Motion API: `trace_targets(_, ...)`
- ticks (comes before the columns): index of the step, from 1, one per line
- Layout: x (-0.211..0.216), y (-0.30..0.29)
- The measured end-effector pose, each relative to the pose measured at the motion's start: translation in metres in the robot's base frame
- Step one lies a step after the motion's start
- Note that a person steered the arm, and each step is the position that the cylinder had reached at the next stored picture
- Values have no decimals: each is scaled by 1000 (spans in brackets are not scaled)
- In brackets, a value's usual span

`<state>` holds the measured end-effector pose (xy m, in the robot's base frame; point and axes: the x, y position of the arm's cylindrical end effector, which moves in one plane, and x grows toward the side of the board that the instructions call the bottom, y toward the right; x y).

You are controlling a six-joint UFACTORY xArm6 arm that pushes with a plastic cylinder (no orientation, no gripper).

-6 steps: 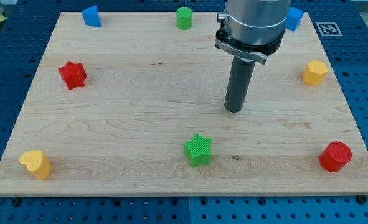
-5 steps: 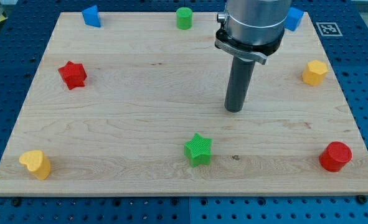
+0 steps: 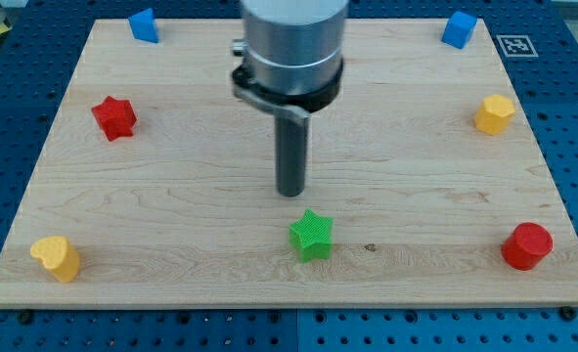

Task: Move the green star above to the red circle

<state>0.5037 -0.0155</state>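
The green star (image 3: 312,236) lies on the wooden board (image 3: 171,196) near the view's bottom centre. The red circle (image 3: 526,245) sits at the view's bottom right corner of the board. My tip (image 3: 289,193) is just above and slightly left of the green star, with a small gap between them. The rod and arm body rise toward the view's top and hide the green cylinder that stood at the top edge.
A red star (image 3: 114,117) is at the left. A yellow heart-like block (image 3: 56,257) is at bottom left. Blue blocks sit at top left (image 3: 144,24) and top right (image 3: 459,28). A yellow hexagon (image 3: 494,114) is at the right.
My tip has moved left and down the view, from right of centre to just above the green star. The arm now covers the green cylinder. No block has moved.
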Motion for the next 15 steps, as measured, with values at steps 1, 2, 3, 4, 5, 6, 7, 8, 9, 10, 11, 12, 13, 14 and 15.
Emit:
trace_targets(1,7,-19)
trace_targets(2,21,-22)
trace_targets(3,81,-26)
trace_targets(4,88,-26)
trace_targets(5,73,-1)
trace_targets(6,54,27)
trace_targets(7,54,56)
trace_targets(8,54,80)
trace_targets(9,61,88)
trace_targets(10,72,88)
trace_targets(11,92,94)
trace_targets(12,89,97)
trace_targets(13,61,98)
trace_targets(14,41,114)
trace_targets(15,31,135)
